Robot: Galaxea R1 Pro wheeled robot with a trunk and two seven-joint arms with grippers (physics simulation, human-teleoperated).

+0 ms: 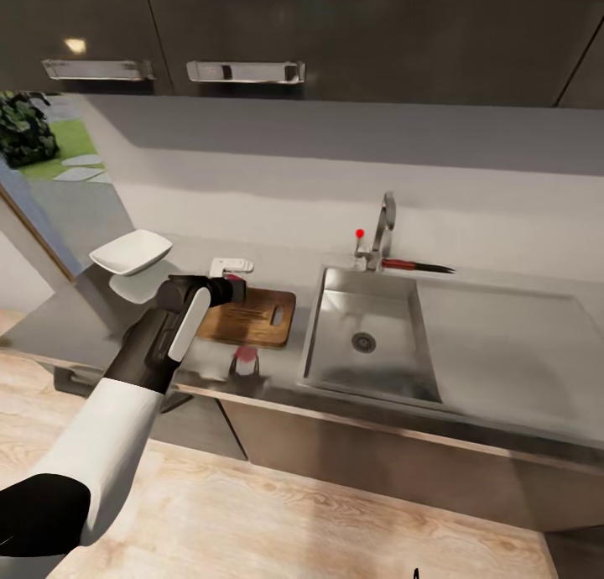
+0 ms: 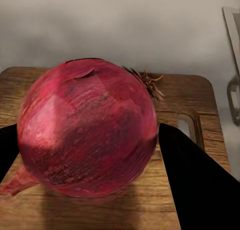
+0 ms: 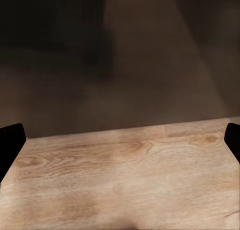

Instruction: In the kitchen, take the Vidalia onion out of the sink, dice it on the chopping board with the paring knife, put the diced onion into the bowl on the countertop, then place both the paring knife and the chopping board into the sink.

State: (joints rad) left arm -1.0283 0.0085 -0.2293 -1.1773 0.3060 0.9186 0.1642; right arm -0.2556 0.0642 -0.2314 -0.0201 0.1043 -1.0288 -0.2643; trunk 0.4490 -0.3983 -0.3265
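The Vidalia onion (image 2: 85,130), a pinkish-red bulb with a dry root tuft, sits between the dark fingers (image 2: 195,185) of my left gripper (image 2: 90,150), which is shut on it. It hangs just over the brown chopping board (image 2: 185,95). In the head view my left gripper (image 1: 237,289) is over the far left part of the board (image 1: 256,319). The paring knife (image 1: 417,266) lies on the countertop behind the sink (image 1: 335,369), beside the faucet (image 1: 384,222). The white bowl (image 1: 132,252) stands left of the board. My right gripper (image 3: 120,140) is open above wooden floor.
The grey countertop (image 1: 503,327) has a flat drainboard to the right of the basin. A pinkish smear (image 1: 244,357) shows on the glossy slab in front of the board. Dark wall cabinets (image 1: 243,25) hang above. A window opening (image 1: 42,143) is at the far left.
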